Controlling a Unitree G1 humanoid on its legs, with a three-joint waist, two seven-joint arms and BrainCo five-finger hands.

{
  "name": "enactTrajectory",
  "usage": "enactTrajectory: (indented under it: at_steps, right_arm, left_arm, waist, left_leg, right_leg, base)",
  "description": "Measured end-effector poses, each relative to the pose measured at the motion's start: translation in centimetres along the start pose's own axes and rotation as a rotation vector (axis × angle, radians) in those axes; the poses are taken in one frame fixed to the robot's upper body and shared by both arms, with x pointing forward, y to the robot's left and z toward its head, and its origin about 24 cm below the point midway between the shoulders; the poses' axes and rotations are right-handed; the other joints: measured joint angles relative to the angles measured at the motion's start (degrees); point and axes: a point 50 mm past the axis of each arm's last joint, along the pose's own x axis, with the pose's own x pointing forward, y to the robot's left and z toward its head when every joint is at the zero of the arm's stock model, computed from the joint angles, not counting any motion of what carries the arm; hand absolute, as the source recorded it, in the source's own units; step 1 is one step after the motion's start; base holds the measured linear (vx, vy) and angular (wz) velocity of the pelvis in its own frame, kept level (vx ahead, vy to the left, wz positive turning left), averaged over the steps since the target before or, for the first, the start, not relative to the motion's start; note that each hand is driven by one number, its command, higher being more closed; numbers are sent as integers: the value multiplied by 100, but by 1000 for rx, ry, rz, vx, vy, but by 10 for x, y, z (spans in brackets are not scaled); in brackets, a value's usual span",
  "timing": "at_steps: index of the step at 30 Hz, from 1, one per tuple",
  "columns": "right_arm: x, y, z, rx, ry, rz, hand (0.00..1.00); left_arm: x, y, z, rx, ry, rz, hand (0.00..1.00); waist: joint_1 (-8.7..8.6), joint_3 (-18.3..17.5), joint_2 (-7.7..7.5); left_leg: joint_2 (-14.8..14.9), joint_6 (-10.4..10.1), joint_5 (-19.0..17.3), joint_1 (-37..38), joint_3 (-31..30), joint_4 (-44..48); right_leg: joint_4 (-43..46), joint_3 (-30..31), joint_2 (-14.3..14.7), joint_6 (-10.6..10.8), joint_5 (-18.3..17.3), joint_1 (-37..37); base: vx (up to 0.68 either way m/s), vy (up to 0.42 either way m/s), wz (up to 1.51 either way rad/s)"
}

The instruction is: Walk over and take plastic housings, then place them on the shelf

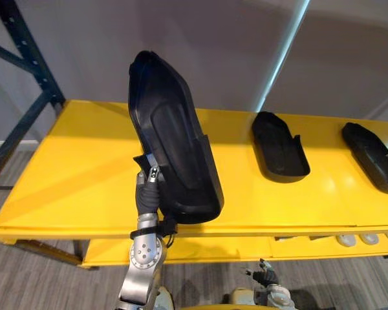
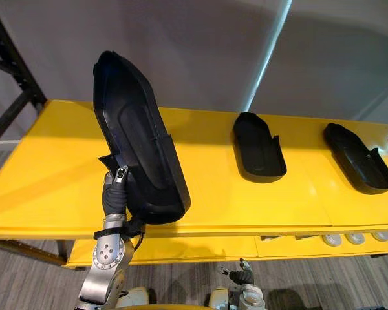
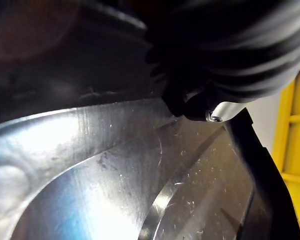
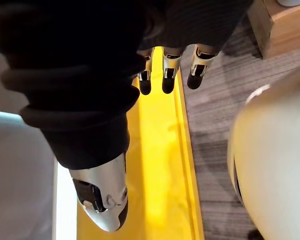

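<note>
Three black plastic housings are about the yellow shelf [image 1: 77, 174]. Two lie on it and one is up in the air. The left hand [image 1: 149, 187] has the held housing [image 1: 174, 129] by its lower side, its thumb [image 1: 154, 173] pressed on a small tab at the rim and the rest of the fingers tucked behind the shell. The housing stands nearly on end, hollow side toward me, its top leaning back and left. Its lower end sits over the shelf's front edge; I cannot tell whether it touches the board.

Left of it the shelf top is bare all the way to the dark steel upright [image 1: 26, 58] at the corner. To the right there is a clear strip of yellow before the middle housing [image 1: 279, 155], which lies hollow side up, set back from the front lip. The right housing [image 1: 374, 155] lies well apart from that one, further along the board.

The right hand [image 4: 90, 85] hangs low by the shelf's front edge over the grey floor [image 4: 215, 130], its fingers [image 4: 164, 75] straight and slack, with nothing in them.
</note>
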Motion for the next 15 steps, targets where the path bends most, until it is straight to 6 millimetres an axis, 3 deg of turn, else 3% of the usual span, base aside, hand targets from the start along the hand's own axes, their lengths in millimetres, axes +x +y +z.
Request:
enactTrajectory:
  at_steps: [1, 2, 4, 5, 8, 15]
  right_arm:
    - [0, -2, -2, 3, 5, 0, 0]
    - [-1, -6, 1, 4, -10, -6, 0]
    - [-1, -6, 0, 7, -10, -8, 0]
    - [-2, -3, -1, 12, -7, -3, 0]
    - [-4, 2, -7, 31, 12, 6, 0]
    - [-6, -1, -13, 39, 28, -1, 0]
  left_arm:
    - [0, -1, 0, 10, -5, -5, 100]
    - [-1, -1, -1, 21, 5, -1, 100]
    - [-2, 0, -1, 34, 6, 0, 100]
    - [-3, 3, -1, 43, 6, 6, 100]
    - [-5, 9, -3, 59, 20, 15, 100]
    - [-4, 14, -5, 86, 44, 15, 100]
  waist:
    - [-3, -31, -28]
    - [-19, -9, 134]
    - [-13, -51, 201]
    - [-10, -53, 178]
    - [-9, -148, 54]
    - [12, -206, 35]
  left_leg:
    - [-84, -18, 19, -35, 6, -48]
    - [-49, -46, 49, -34, -14, -167]
    - [25, -45, 262, -4, 41, -375]
    - [75, -44, 477, 110, 96, -559]
    - [134, -66, 653, 285, 236, -830]
    - [130, -20, 726, 578, 547, -1114]
  right_leg:
    - [-443, 29, -6, -40, -142, 161]
    - [-747, 6, 94, -50, 33, 228]
    - [-1072, 0, 191, -63, 296, 334]
    - [-1294, 3, 260, -96, 447, 444]
    - [-1686, 51, 348, -117, 649, 648]
    - [-2241, 329, 385, 0, 1042, 927]
  base:
    - [-117, 25, 15]
    - [-120, 30, 7]
    - [-53, 10, -8]
    - [13, -38, -19]
    - [54, -46, -16]
    - [66, 27, -20]
